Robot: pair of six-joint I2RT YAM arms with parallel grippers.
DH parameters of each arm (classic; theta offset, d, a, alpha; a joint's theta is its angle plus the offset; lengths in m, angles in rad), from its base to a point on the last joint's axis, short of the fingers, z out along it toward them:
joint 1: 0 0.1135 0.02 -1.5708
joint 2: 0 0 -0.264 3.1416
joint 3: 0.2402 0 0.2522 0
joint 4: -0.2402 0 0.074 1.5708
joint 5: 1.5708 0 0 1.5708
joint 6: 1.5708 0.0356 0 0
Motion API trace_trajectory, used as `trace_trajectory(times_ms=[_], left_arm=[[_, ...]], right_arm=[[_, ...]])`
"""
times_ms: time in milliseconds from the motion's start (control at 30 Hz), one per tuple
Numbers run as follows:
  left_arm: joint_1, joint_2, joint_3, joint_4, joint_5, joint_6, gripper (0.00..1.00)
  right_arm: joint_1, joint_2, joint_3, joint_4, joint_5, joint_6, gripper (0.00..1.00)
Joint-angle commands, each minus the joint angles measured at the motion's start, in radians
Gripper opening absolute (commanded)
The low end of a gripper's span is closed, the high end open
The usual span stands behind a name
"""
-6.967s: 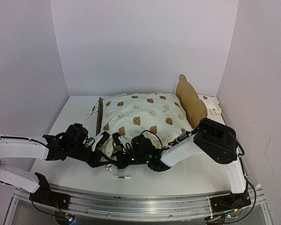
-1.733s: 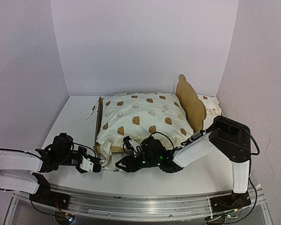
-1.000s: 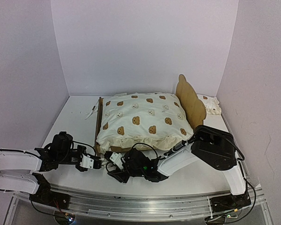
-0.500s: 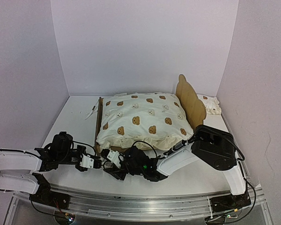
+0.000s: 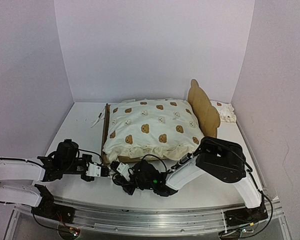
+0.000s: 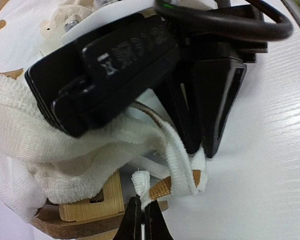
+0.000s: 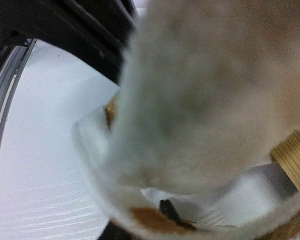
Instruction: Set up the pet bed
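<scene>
The pet bed (image 5: 206, 111) stands mid-table with its bear-ear headboard on the right, and the cream bear-print cushion (image 5: 152, 127) lies on it. Both grippers meet at the bed's near left corner. My left gripper (image 5: 106, 171) is shut on the end of a white tie string (image 6: 139, 183), as the left wrist view (image 6: 142, 220) shows, just in front of the plywood corner (image 6: 92, 206). My right gripper (image 5: 121, 173) has its black fingers (image 6: 215, 107) closed on a second tie string (image 6: 182, 165). The right wrist view is filled by blurred cushion fabric (image 7: 205, 100).
The small ruffled pillow (image 5: 225, 113) lies at the back right behind the headboard. Another loose tie string (image 5: 98, 120) lies on the table at the bed's far left. White walls close in three sides, and a metal rail (image 5: 150, 220) runs along the near edge.
The right gripper has come down to the table at the bed's near left corner. The left gripper has edged left, holding its string.
</scene>
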Motion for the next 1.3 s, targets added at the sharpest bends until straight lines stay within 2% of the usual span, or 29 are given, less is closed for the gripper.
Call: trace_trajectory(times_ms=[0,167,300,400,533,667,800,967,1133,1200,1267], left_arm=[[-0.002,-0.006,0.060,-0.032,-0.054,-0.052,0.00],[0.008,-0.059,0.048,-0.124,-0.185,-0.037,0.00],[0.064,-0.113,-0.012,-0.140,-0.268,0.042,0.00],[0.174,-0.102,-0.069,-0.097,-0.284,0.110,0.00],[0.364,0.004,-0.095,-0.029,-0.250,0.173,0.00],[0.459,0.125,-0.054,0.001,-0.215,0.185,0.00],[0.473,0.146,-0.061,0.023,-0.177,0.237,0.00],[0.473,0.164,-0.053,0.026,-0.164,0.241,0.00],[0.489,0.169,-0.075,0.025,-0.172,0.258,0.00],[0.488,0.161,-0.087,0.019,-0.168,0.261,0.00],[0.489,0.149,-0.077,-0.023,-0.150,0.263,0.00]], right_arm=[[-0.010,-0.027,-0.068,-0.023,0.037,0.046,0.02],[-0.018,-0.227,-0.216,-0.036,0.124,-0.005,0.00],[-0.046,-0.423,-0.250,-0.182,0.194,-0.081,0.00],[-0.064,-0.520,-0.212,-0.303,0.232,-0.153,0.00],[-0.107,-0.610,-0.186,-0.374,0.236,-0.164,0.00],[-0.140,-0.667,-0.181,-0.430,0.262,-0.171,0.00],[-0.172,-0.710,-0.205,-0.460,0.293,-0.170,0.00],[-0.174,-0.701,-0.160,-0.533,0.191,-0.139,0.00],[-0.190,-0.755,-0.190,-0.560,0.209,-0.136,0.00],[-0.195,-0.760,-0.198,-0.562,0.156,-0.115,0.00],[-0.194,-0.732,-0.170,-0.588,0.034,-0.078,0.00]])
